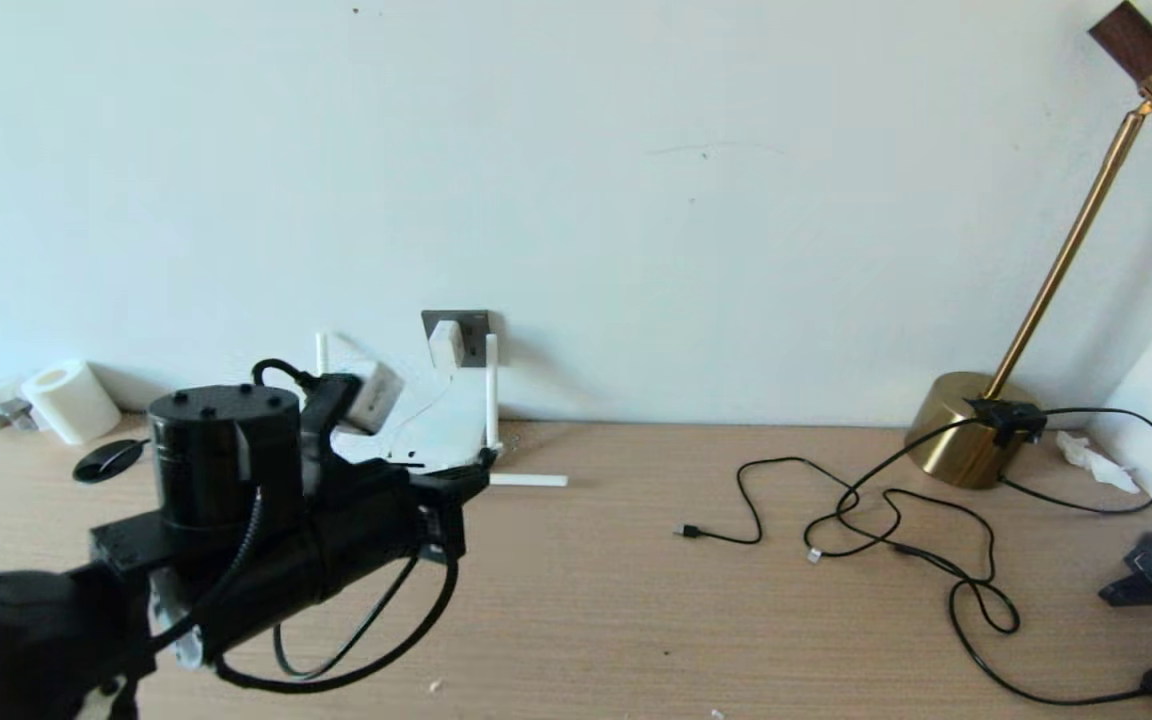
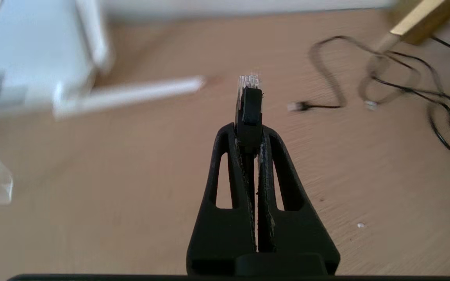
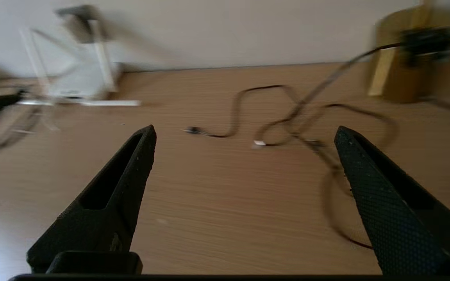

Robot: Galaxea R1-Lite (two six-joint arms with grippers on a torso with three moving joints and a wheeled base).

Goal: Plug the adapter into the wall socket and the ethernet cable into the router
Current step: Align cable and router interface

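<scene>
Wooden desk [image 1: 616, 600]: one router [image 1: 436, 425], four antennas; left hand [image 2: 248, 134] clamps ethernet cable [image 2: 249, 103]; right hand [image 3: 244, 164] wide open.

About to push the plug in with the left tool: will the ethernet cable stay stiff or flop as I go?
The ethernet cable is clamped by its boot in the left tool, so the short clear tip should probably stay rigid. The slack loop hanging under the arm in the head view looks limp and may drag. The router looks light and might slide when pushed.
</scene>
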